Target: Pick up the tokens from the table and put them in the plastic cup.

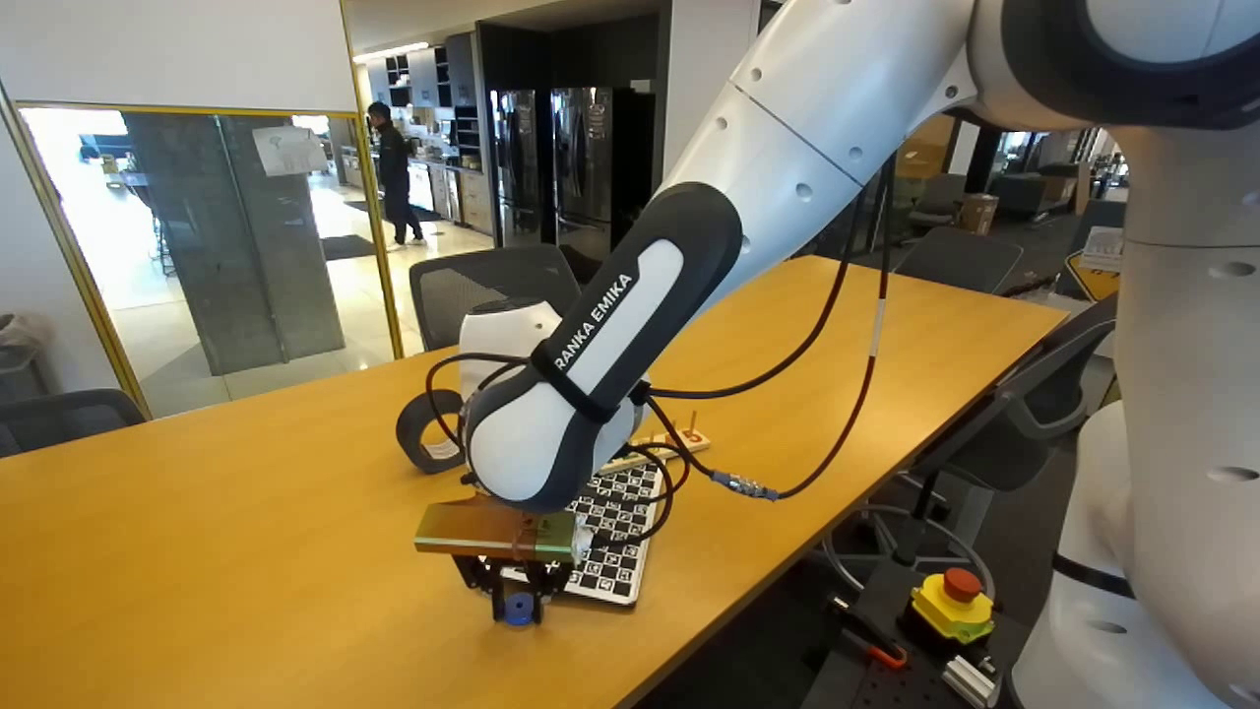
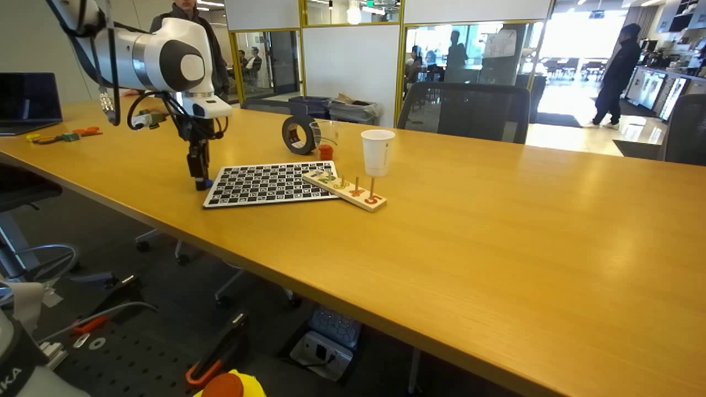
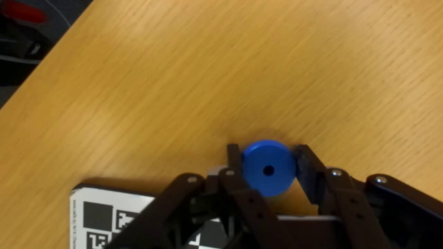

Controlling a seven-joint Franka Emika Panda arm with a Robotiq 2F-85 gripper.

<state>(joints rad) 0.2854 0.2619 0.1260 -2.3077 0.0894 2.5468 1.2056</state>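
Note:
My gripper point(image 3: 268, 155) is down close to the table point(image 3: 155, 86), with its fingertips shut on the two sides of a blue token point(image 3: 268, 173) that has a hole in its middle. The blue token also shows between the fingertips in both exterior views point(image 1: 519, 611) point(image 2: 208, 183). In an exterior view a white, slightly tapered cup point(image 2: 378, 153) stands upright beyond the board. A clear see-through cup point(image 2: 329, 132) stands to its left. Red tokens point(image 2: 326, 153) show at the clear cup's base, seemingly inside it. Both cups are hidden behind the arm in the view from the arm's base.
The checkered board point(image 2: 270, 182) lies beside the gripper. A wooden peg strip point(image 2: 353, 193) overlaps its far corner. The black tape roll point(image 2: 298, 135) stands against the clear cup. A laptop point(image 2: 27, 102) and tools point(image 2: 63, 136) lie farther back. The table edge is near the gripper.

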